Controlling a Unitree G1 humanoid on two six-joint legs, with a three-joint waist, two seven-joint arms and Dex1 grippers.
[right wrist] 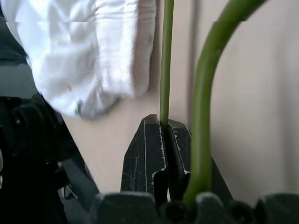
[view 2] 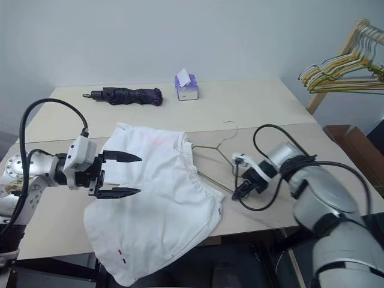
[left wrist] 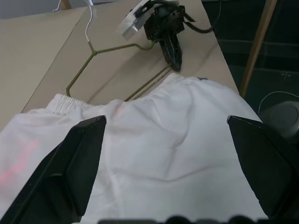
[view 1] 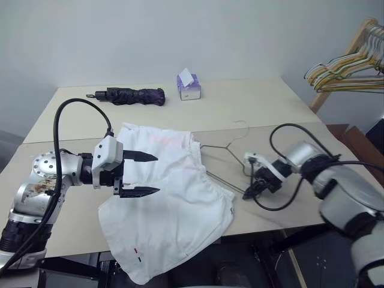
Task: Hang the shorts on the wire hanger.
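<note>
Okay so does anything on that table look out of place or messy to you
Yes. The shorts lie crumpled, one leg drooping over the near edge of the table. The wire hanger lies beside them, one end tucked under the cloth. The right gripper is pinching its wire.
</note>
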